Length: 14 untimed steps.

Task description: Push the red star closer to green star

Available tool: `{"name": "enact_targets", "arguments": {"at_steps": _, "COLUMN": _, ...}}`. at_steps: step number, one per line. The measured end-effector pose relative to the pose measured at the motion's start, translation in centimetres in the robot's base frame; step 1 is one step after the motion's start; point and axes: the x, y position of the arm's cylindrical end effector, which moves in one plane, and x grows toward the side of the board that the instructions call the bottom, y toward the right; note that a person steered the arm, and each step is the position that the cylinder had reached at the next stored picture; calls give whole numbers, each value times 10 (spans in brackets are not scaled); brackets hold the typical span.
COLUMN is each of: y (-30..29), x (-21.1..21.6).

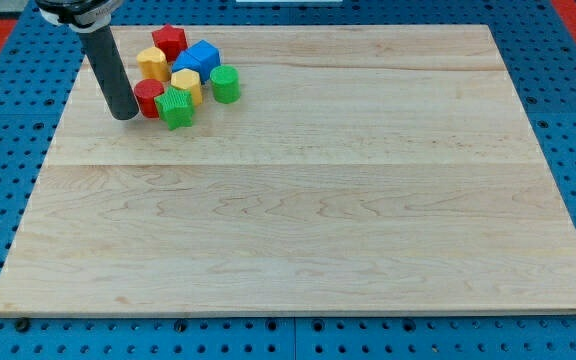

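Red comes first: the red star (169,41) sits at the view's top of the cluster, in the upper left corner of the desk (298,210). You'll find the green star (176,107) at the cluster's bottom edge, so the two stars sit at opposite ends of the same huddle, with other blocks between them.

Between them, working down from the red star:
- a yellow block (152,62), rounded in outline, just below-left of the red star, close enough that you can't tell if they touch;
- a blue block (199,57), boxy, to the red star's lower right;
- a second yellow block (187,84), under the blue one and just above the green star;
- a red cylinder (148,97), pressed against the green star's left side.

To the view's right of the second yellow block stands a green cylinder-like block (225,84), the cluster's outermost piece on that side.

The tip (124,116) rests on the desk just left of the red cylinder, apparently touching it. The dark rod leans up toward the view's top left. It is well apart from the red star.

There's no gripper on this rig, so there's nothing to note about open or closed.

Beyond the cluster the desk is pale wood planking. It lies on a blue perforated base (8,90).
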Motion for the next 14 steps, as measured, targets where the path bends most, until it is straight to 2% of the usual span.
{"name": "enact_targets", "arguments": {"at_steps": 3, "y": 2, "x": 0}}
{"name": "enact_targets", "arguments": {"at_steps": 4, "y": -25, "x": 8}}
{"name": "enact_targets", "arguments": {"at_steps": 5, "y": -57, "x": -12}}
{"name": "enact_targets", "arguments": {"at_steps": 6, "y": -33, "x": -53}}
{"name": "enact_targets", "arguments": {"at_steps": 7, "y": -50, "x": -106}}
{"name": "enact_targets", "arguments": {"at_steps": 8, "y": -33, "x": -154}}
{"name": "enact_targets", "arguments": {"at_steps": 9, "y": 68, "x": -157}}
{"name": "enact_targets", "arguments": {"at_steps": 10, "y": 125, "x": -130}}
{"name": "enact_targets", "arguments": {"at_steps": 11, "y": 145, "x": -82}}
{"name": "enact_targets", "arguments": {"at_steps": 13, "y": 146, "x": -80}}
{"name": "enact_targets", "arguments": {"at_steps": 14, "y": 127, "x": -84}}
